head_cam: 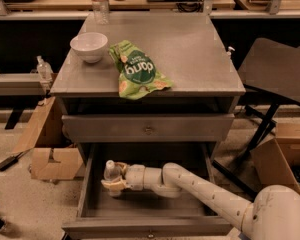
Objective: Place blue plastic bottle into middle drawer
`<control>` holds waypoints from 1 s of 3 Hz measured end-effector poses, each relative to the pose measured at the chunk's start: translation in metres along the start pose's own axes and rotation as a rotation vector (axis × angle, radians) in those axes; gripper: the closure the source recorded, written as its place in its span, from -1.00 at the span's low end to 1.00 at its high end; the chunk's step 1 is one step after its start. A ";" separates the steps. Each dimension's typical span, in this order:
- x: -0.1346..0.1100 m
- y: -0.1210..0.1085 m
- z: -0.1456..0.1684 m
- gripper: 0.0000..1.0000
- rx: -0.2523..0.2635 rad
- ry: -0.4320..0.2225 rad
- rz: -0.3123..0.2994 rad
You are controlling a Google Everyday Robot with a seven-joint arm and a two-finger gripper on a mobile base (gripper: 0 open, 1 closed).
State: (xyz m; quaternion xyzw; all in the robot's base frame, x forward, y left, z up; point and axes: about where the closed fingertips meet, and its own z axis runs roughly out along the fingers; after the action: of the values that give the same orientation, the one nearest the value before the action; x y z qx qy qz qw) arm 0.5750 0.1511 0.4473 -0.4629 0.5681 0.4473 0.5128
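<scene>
Clasping the blue plastic bottle [110, 169] upright, the gripper [115, 183] is hanging inside the open middle drawer [150, 207], near its left wall.

text: "dang", upside down on green snack bag [137, 74] | gripper [113, 183] sat in middle drawer [140, 209], clasping blue plastic bottle [110, 169]

Your gripper [113, 184] sits in the left half of the open drawer [140, 226], clasped round the bottle [109, 169], which stands upright there. Just above is the closed drawer [190, 129]. On the cabinet top [195, 49], the bowl [89, 46] sits left of the snack bag [136, 71], with the water bottle [99, 4] behind at the back edge.
</scene>
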 end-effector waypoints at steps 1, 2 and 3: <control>-0.001 0.000 0.001 0.64 0.000 -0.002 -0.001; -0.002 0.001 0.004 0.17 -0.004 -0.003 0.000; -0.002 0.003 0.006 -0.46 -0.009 -0.005 0.000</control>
State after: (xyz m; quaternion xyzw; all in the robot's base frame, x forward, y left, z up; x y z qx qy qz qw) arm 0.5735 0.1578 0.4494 -0.4640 0.5648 0.4509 0.5122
